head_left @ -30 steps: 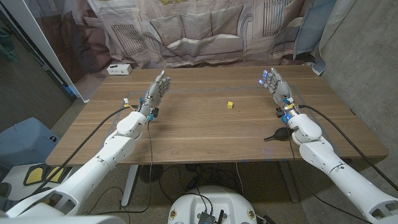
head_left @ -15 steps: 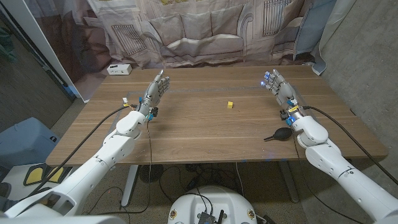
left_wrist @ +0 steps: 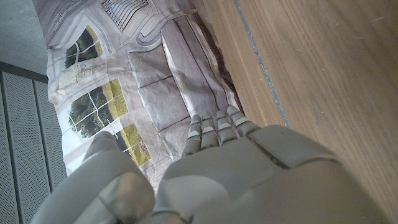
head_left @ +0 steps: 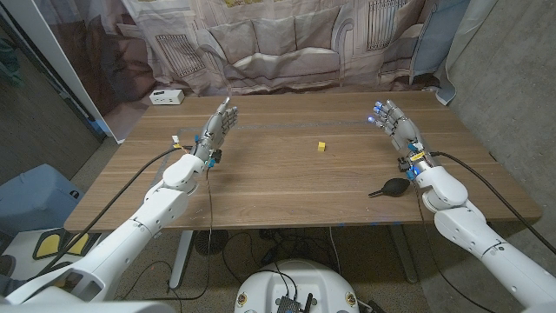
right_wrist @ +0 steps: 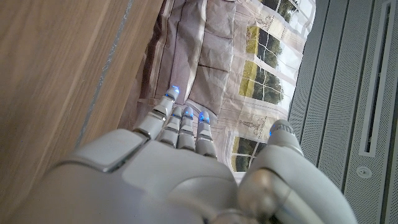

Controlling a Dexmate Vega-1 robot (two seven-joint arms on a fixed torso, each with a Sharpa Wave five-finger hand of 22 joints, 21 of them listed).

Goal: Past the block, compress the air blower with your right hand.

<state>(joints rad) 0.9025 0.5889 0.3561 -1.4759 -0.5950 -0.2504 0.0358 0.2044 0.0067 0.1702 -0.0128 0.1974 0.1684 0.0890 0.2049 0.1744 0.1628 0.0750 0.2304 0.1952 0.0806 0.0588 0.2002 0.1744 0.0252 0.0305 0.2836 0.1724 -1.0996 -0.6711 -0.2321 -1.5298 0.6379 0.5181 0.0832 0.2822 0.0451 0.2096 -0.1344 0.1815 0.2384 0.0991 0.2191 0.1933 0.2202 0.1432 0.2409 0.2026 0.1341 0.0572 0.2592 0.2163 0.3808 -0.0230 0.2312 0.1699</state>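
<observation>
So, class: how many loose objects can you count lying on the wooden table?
3. A small yellow block near the table's middle, a black air blower near the front edge beside the right arm, and a white box at the far left corner. Nothing else shows, though the arms could hide something.

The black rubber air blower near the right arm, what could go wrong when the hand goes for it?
1. The black rubber air blower lies close to the wooden table's near edge, so a clumsy touch might push it off.
2. It sits beside the right forearm, behind the open right hand, so the arm must pull back and could sweep it.
3. Its rounded bulb may roll under the fingers.
</observation>
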